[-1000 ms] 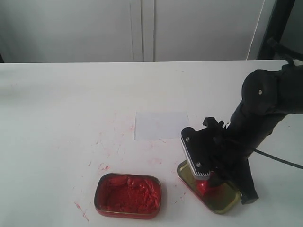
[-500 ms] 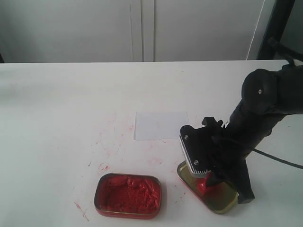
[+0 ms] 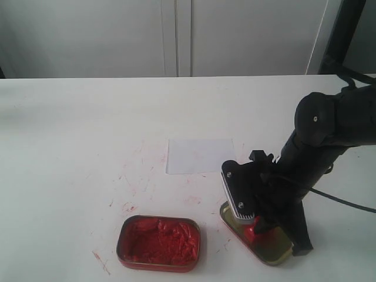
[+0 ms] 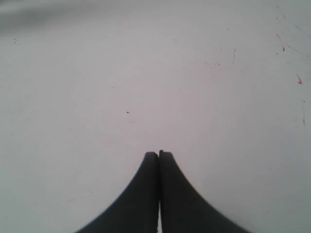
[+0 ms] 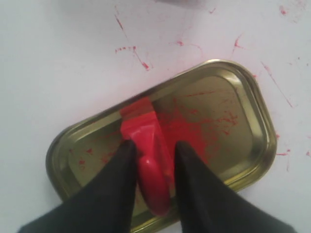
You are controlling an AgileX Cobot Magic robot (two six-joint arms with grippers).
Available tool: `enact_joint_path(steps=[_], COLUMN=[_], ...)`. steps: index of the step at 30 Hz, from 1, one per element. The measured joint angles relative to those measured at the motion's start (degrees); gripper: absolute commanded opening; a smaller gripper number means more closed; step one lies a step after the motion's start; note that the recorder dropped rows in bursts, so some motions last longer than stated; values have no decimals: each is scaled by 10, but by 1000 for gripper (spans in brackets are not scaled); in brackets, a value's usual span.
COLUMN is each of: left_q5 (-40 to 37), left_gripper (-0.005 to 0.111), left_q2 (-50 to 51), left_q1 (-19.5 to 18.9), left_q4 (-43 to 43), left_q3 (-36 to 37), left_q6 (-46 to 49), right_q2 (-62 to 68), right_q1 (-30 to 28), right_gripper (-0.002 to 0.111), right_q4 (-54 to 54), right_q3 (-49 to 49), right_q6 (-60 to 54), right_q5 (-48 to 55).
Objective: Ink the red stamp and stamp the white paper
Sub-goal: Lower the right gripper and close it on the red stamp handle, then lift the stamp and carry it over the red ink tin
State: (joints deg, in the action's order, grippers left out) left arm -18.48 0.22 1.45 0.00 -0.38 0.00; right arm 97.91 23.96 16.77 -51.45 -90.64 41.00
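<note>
My left claw (image 4: 159,155) is pinched shut on nothing, over bare white tabletop (image 4: 97,73). Further right, near the front edge, sits the open red tin of ink paste (image 3: 158,242), with the white paper (image 3: 201,155) lying behind it. Rightmost, my right claw (image 5: 154,148) is closing on the red stamp (image 5: 143,131) between both fingers, not yet gripping it, its end down in the gold tin lid (image 5: 233,111). I judge I should first close my fingers on the stamp, lift it straight above the lid's rim, then press the stamp's face flat into the paste.
</note>
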Motion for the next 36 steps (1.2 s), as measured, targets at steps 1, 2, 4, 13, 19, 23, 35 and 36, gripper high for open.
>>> enact_joint_path(steps=[1,2,4,13,19,23,35,36], left_q5=[0,0,0,0,0,0,0,0], left_gripper=[0,0,0,0,0,0,0,0], left_q2=[0,0,0,0,0,0,0,0], left_q1=[0,0,0,0,0,0,0,0], left_q4=[0,0,0,0,0,0,0,0], left_q3=[0,0,0,0,0,0,0,0], left_q6=[0,0,0,0,0,0,0,0], right_q2=[0,0,0,-29,-75,-79,-21,-12], right_q1=[0,0,0,0,0,25,191,200], right_gripper=[19,16,8,0,0,0,0,0], right_q4=[0,0,0,4,40,42,25,17], right_q3=[0,0,0,0,-8,-47,-127,-134], right_q6=[0,0,0,108,207,306,483,498], right_q5=[1,3,4,-9,-10,-2,4,3])
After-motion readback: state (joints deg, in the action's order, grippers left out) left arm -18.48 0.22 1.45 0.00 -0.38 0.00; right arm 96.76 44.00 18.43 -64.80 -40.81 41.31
